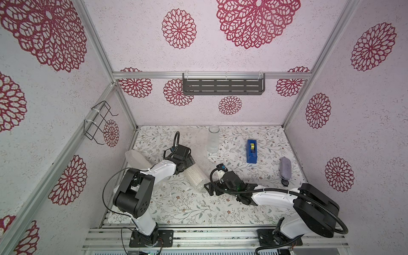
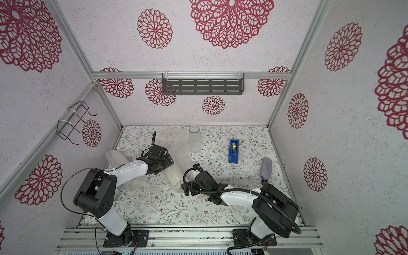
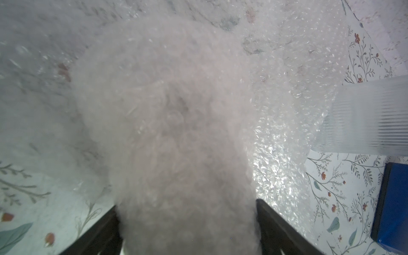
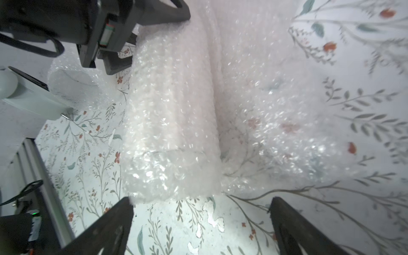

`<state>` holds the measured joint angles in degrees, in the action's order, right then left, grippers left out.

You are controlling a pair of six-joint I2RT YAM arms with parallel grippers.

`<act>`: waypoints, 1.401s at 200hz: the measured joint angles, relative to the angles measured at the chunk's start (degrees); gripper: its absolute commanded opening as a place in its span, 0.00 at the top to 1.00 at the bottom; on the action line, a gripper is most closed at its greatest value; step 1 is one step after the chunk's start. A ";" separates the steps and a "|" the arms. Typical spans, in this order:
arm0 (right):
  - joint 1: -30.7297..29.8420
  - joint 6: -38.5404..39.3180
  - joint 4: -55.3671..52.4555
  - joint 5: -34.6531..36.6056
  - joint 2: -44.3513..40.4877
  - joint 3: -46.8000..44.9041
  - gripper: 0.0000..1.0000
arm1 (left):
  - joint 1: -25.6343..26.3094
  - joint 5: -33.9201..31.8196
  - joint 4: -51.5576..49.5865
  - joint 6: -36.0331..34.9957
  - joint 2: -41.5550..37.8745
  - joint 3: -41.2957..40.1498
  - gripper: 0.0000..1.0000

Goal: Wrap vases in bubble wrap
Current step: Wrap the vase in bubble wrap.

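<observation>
Filling the left wrist view, the bubble-wrapped vase [image 3: 176, 132] runs out between the fingers of the left gripper [image 3: 187, 205]. The jaws are clamped wide on one end of it, with wrap pressed against both fingers. In both top views this vase lies on its side near the middle of the table [image 1: 176, 209]. At its other end the right gripper [image 4: 201, 203] is released: the fingers are spread with only tabletop between them, and one tip sits just beside the wrap's edge. A loose tail of bubble wrap [image 4: 276, 132] spreads from the roll toward the clear glass vase [image 1: 213, 141], which stands upright near the far edge. Another wrapped bundle [image 1: 136, 157] lies beyond the left arm, and a blue tape dispenser [image 1: 251, 151] sits on the right arm's side, well apart from the roll.
</observation>
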<state>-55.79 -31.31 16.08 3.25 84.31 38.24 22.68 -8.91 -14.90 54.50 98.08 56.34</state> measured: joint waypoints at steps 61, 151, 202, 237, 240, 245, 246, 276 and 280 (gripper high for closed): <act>-5.73 9.29 -2.12 5.66 6.05 12.61 0.07 | 0.00 0.11 -0.68 -0.09 0.20 0.42 0.10; -6.23 12.85 -4.13 7.41 16.85 18.51 0.10 | -0.33 2.95 -0.66 -0.48 0.20 0.42 0.05; -4.33 11.50 -1.88 5.38 17.51 15.45 0.10 | -0.96 7.19 -3.56 -2.67 0.17 2.43 0.02; -2.05 8.44 2.45 0.96 17.53 13.03 0.10 | -1.07 7.74 -5.81 -4.44 -1.38 3.65 0.02; -1.86 8.11 2.78 0.61 17.53 12.85 0.11 | -1.07 7.89 -5.95 -4.50 -1.57 3.65 0.02; -1.40 7.56 3.61 -0.37 17.53 12.41 0.11 | -1.07 8.15 -6.27 -4.79 -1.95 3.67 0.02; -1.36 7.48 3.72 -0.50 17.53 12.37 0.12 | -1.07 8.22 -6.32 -4.81 -2.01 3.69 0.02; 1.64 3.19 8.90 -6.43 17.53 9.79 0.18 | -1.03 8.09 -7.78 -5.73 -5.20 3.17 0.02; 2.05 2.67 9.53 -7.23 17.59 9.51 0.18 | -1.03 8.00 -7.82 -5.84 -5.66 2.91 0.02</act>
<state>-53.74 -28.64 25.61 -3.99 101.91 47.75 21.65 -0.91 -22.72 48.66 92.42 59.24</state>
